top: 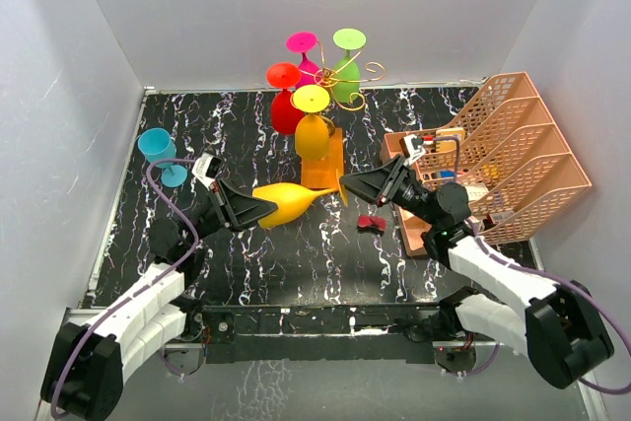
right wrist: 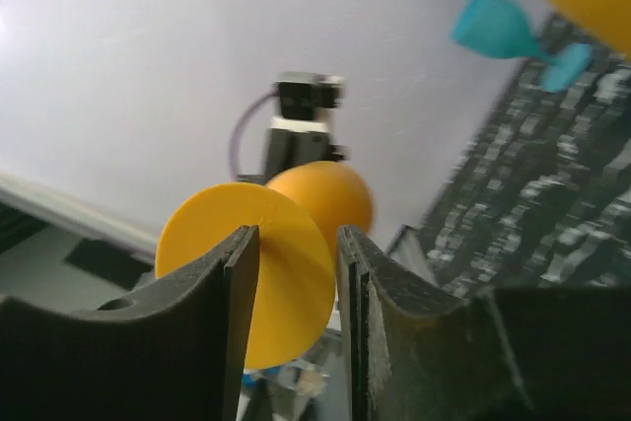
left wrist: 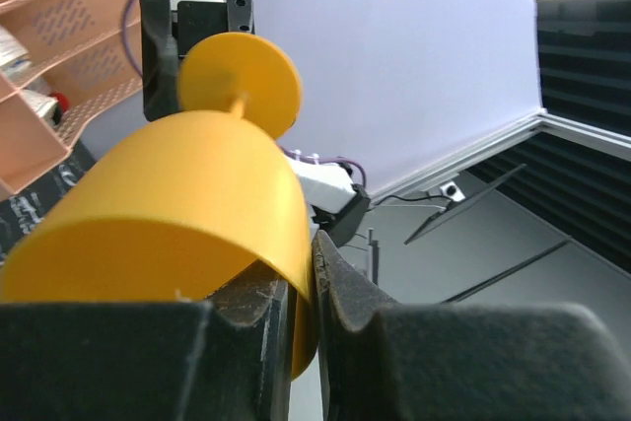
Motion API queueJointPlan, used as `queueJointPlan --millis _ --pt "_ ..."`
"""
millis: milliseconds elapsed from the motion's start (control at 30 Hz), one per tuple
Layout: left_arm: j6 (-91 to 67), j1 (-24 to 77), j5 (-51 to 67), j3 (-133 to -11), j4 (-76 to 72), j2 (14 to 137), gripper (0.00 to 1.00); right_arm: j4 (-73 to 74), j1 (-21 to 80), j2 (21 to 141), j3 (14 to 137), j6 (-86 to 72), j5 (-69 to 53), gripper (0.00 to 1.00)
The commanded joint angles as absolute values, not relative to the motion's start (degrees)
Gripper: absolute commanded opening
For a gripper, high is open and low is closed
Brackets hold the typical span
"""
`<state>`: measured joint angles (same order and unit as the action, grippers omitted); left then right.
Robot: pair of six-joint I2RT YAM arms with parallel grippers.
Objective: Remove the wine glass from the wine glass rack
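Note:
A yellow-orange wine glass lies level in the air between my two arms, in front of the wine glass rack, a gold wire stand on a wooden base. My left gripper is shut on the bowl's rim: in the left wrist view one finger sits inside the bowl and the other outside, with the left gripper pinching the wall. My right gripper stands open at the glass's foot. Seen from the right wrist, the right gripper leaves a gap beside the disc.
Red, pink, green and yellow glasses hang on the rack. A teal glass stands at the far left. A peach lattice organiser fills the right side. A small red object lies on the marbled table.

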<state>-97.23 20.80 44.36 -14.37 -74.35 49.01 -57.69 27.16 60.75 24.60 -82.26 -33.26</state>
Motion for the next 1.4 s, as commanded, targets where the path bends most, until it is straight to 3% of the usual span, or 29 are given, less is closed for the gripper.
queueJointPlan --millis 0,167,333,533,700,1067,1233,1367 --pt "-89.6 21.3 45.1 -17.5 -61.5 45.6 0.0 -23.8 25.7 55.5 26.5 -59.9 -32.2 0.47" --pt "-82.1 21.3 44.6 -21.1 -43.7 41.9 0.0 -2.4 24.6 50.9 34.1 -44.3 -23.4 0.67" --pt "-65.9 21.4 38.8 -30.3 -11.4 38.0 0.0 10.3 24.5 49.8 40.8 -33.5 -11.9 0.73" --pt "-45.2 21.4 19.2 -46.4 30.6 42.2 0.0 15.2 24.5 49.9 44.6 -31.2 -1.7 0.91" --pt "-38.1 21.3 1.5 -57.1 49.8 50.7 0.0 17.0 24.6 49.8 45.9 -33.3 2.5 0.99" --pt "-36.4 17.3 -21.0 -75.0 60.6 70.5 0.0 20.7 24.6 47.4 48.7 -26.9 2.4 0.99" --pt "-33.1 1.3 -13.6 -77.6 58.1 76.1 0.0 18.8 24.6 43.2 46.1 -24.8 3.4 0.99" --pt "-35.0 -6.0 -12.6 -78.7 55.2 79.6 0.0 18.6 24.6 41.6 45.1 -24.5 4.0 0.99"
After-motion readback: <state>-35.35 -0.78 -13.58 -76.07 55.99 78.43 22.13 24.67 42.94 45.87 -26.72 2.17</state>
